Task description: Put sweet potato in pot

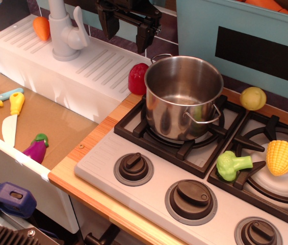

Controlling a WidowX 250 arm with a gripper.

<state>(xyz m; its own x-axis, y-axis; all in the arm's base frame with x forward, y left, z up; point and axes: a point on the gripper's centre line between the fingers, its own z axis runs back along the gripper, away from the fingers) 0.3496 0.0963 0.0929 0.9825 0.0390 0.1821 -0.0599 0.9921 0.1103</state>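
The sweet potato (137, 78), a small glossy red toy, stands against the white sink ledge just left of the pot. The pot (183, 97), shiny steel with wire loop handles, sits on the rear left burner and looks empty inside. My gripper (127, 29) is black, at the top of the view, above and behind the sweet potato. Its two fingers hang apart with nothing between them.
A grey faucet (65, 30) and a small orange toy (41, 27) stand on the sink ledge. A round yellow-green toy (253, 98), green broccoli (230, 165) and yellow corn (283, 157) lie by the right burner. A toy knife (12, 117) and eggplant (37, 147) lie in the sink.
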